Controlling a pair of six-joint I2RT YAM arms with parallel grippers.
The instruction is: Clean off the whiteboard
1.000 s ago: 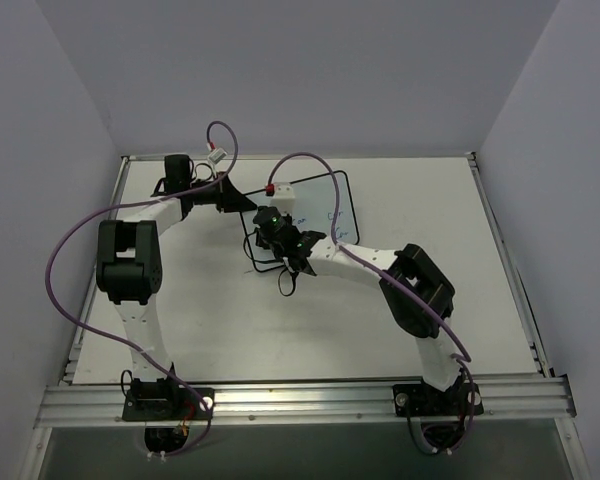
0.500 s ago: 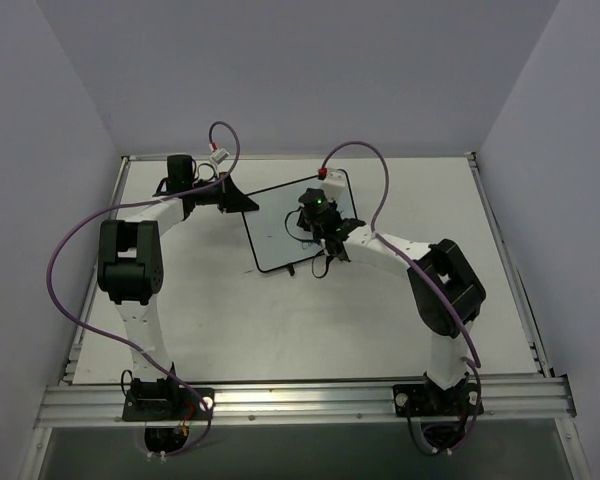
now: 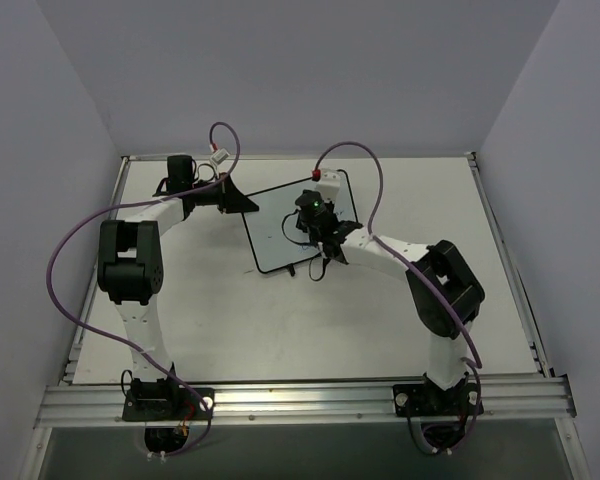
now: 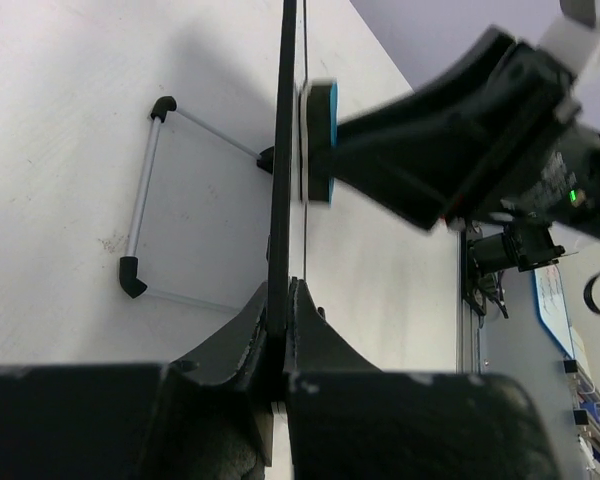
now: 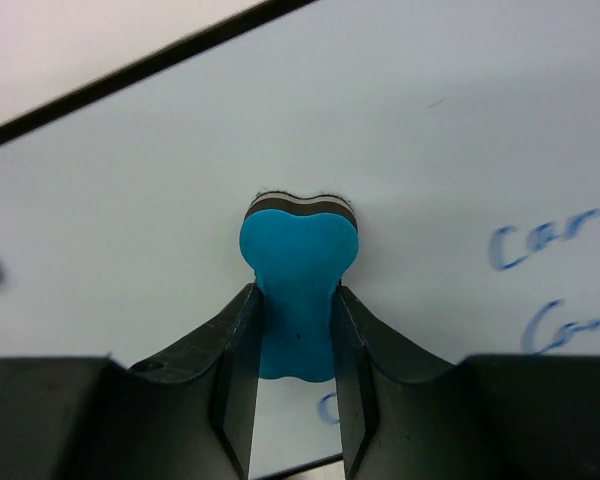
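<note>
The right gripper (image 5: 298,300) is clamped on a blue bone-shaped eraser (image 5: 298,245), pressed against the smooth, black-framed white whiteboard (image 3: 278,232) beside blue handwriting (image 5: 542,240). The board sits mid-surface (image 3: 280,330), well apart from the side rails. The left gripper (image 4: 283,295) is clamped on its thin far-left edge.

Soft, even overhead light fills the top view, leaving the white table (image 3: 230,330) bright, with only faint, soft-edged shadows across it. Seen from the left wrist, the whiteboard (image 4: 283,150) throws a broad grey shadow onto the table to its left, while the blue eraser (image 4: 317,140) pressed against it is smeared with blur. From the right wrist, the whiteboard reads dull blue-grey without glare, its blue writing (image 5: 540,240) and black frame (image 5: 130,70) soft-edged.
</note>
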